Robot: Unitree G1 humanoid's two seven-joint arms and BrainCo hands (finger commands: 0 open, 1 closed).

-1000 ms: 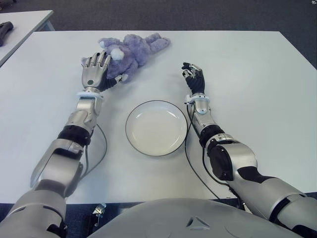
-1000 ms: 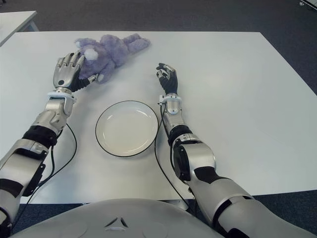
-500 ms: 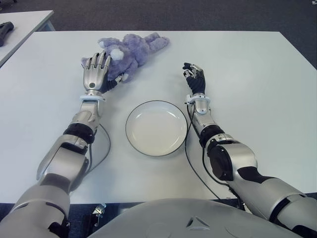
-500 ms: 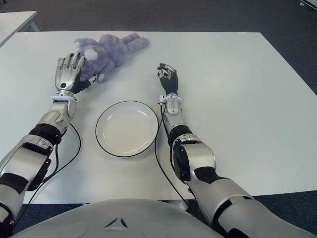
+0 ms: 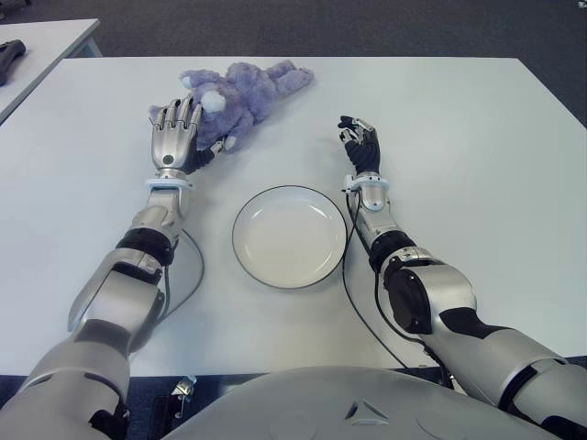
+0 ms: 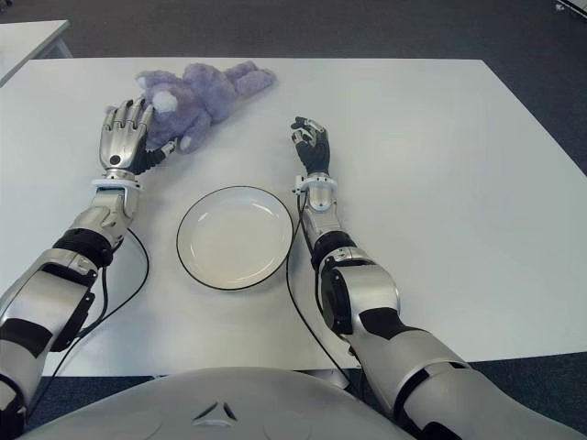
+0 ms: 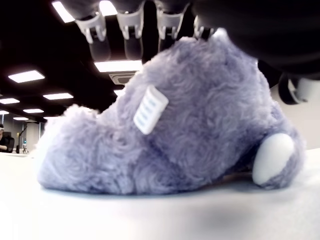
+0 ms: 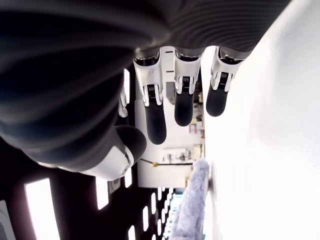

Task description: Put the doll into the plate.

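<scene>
A purple plush doll [image 5: 240,97] lies on the white table [image 5: 459,137] at the far left of centre. My left hand [image 5: 176,131] is at the doll's near left side, fingers spread and reaching over its body without closing on it. In the left wrist view the doll [image 7: 175,125] fills the frame with the fingertips [image 7: 131,42] just above it. A white plate [image 5: 289,236] with a dark rim sits empty in the middle of the table. My right hand [image 5: 359,139] shows beside the plate on its far right, fingers relaxed and holding nothing.
A second white table [image 5: 37,46] stands at the far left with a dark object [image 5: 9,53] on it. A thin black cable [image 5: 188,266] runs along my left forearm, another along my right arm near the plate's right rim.
My left hand has stayed in place at the doll's side. The doll, the plate and my right hand have kept their places.
</scene>
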